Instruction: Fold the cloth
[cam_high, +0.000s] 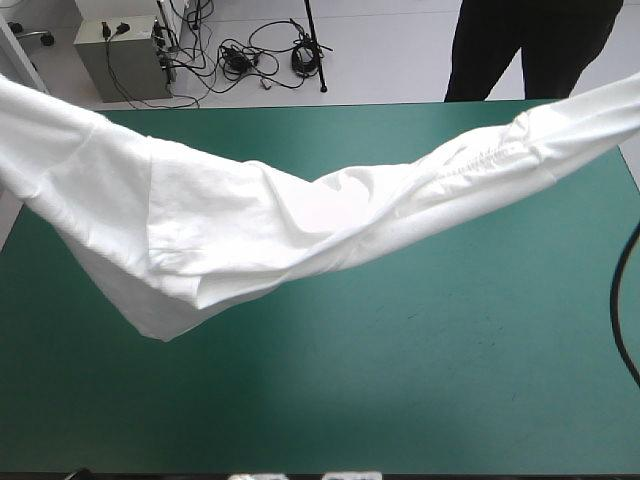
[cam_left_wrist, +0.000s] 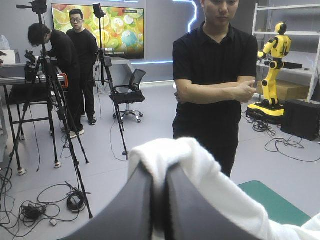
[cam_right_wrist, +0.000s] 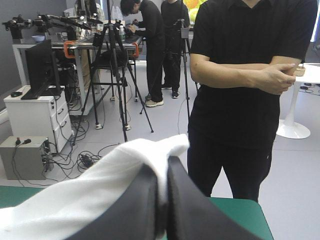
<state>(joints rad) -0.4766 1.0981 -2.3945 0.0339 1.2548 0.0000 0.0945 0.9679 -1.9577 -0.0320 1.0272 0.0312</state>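
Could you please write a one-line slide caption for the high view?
White T-shirt hangs in a sagging band across the teal-green table, both ends running out of view.

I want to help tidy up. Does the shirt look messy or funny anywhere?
Nothing is torn or spilled. The T-shirt hangs over the table, pinched by the left claw and the right claw. It sags in the middle, bunched and wrinkled, with one flap drooping lower toward the left.

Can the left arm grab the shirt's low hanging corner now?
Probably not: the left pincer is shut on the T-shirt, holding one end up; the right pincer holds the other. The corner hangs below.
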